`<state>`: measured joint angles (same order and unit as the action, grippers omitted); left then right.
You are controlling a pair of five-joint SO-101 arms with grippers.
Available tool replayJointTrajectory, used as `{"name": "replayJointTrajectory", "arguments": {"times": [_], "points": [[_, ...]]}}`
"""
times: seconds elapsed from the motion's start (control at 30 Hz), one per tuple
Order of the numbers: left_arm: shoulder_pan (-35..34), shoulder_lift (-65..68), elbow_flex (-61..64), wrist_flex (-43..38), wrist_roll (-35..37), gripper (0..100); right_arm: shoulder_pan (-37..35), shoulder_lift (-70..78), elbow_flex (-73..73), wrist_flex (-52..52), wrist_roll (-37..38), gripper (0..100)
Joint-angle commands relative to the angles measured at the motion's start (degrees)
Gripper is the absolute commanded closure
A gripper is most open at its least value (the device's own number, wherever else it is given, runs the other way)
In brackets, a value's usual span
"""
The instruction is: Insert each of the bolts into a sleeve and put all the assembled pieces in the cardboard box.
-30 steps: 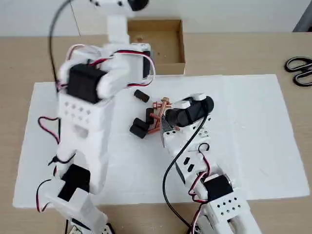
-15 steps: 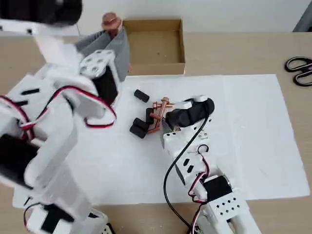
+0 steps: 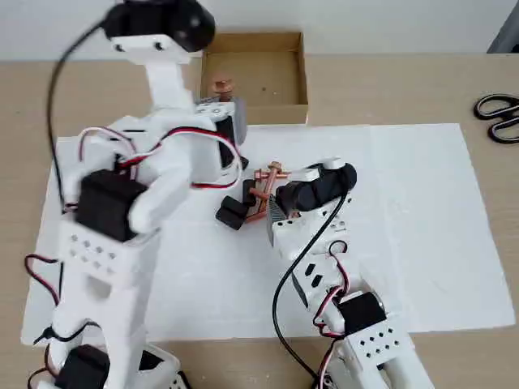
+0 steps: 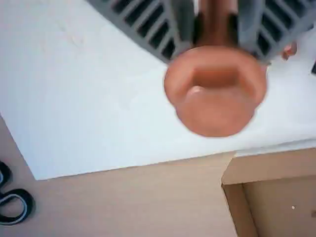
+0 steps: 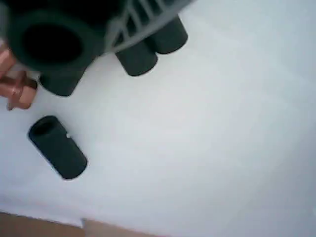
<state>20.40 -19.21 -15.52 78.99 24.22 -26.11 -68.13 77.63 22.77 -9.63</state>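
In the high view, the left end effector (image 3: 220, 109) stands at the corner of the cardboard box (image 3: 306, 77) and pinches a copper bolt (image 3: 220, 86) with its head turned upward. The right end effector (image 3: 263, 203) rests low in the middle of the white sheet (image 3: 405, 203) that covers the counter (image 3: 389, 81). It is among the loose sleeves (image 3: 231, 215) and just beside the spare bolts (image 3: 270, 173). A pair of scissors (image 3: 496, 113) lies well apart from all this. In the left wrist view, the ribbed fingers (image 4: 148, 24) are pressed on the shank from both sides and the bolt head (image 4: 215, 94) hangs close to the camera, with one corner of the box beyond it. It is hard to tell whether a sleeve already sits on this shank. In the right wrist view, the end effector seems to be closed on a black sleeve (image 5: 52, 44) whose open bore faces the camera. A finger (image 5: 140, 17) lies along it, and other sleeves lie on the sheet nearby. I judge that the step in hand is the joining. The left arm should bring its bolt down toward the offered bore, the shank must be aligned with the hole and then pushed in straight. If the piece is in fact assembled, it only needs to be released over the box.
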Motion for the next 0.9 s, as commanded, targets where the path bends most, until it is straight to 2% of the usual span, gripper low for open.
{"name": "replayJointTrajectory", "arguments": {"times": [0.0,0.2,0.33,0.57,0.87], "points": [[0.6,-4.2,10.5,-11.3,0.7,99,-0.3,-1.3,-0.3,-1.1,-0.4,99.4],[0.8,-7.6,26.4,-24.9,0.5,99,-0.3,-1.3,-0.2,-0.8,-0.5,99.2],[0.8,-9.4,33.1,-30.2,0.5,99,-0.3,-1.3,-0.2,-0.8,-0.6,99.4],[4.5,-11.7,37.9,-31.2,0.6,99,-6.1,-1.3,-0.2,-1.2,-0.6,99.4],[7.9,-14.9,41.5,-31.0,0.6,99,-6.2,-1.3,-0.2,-1.3,-0.5,99.4]]}}
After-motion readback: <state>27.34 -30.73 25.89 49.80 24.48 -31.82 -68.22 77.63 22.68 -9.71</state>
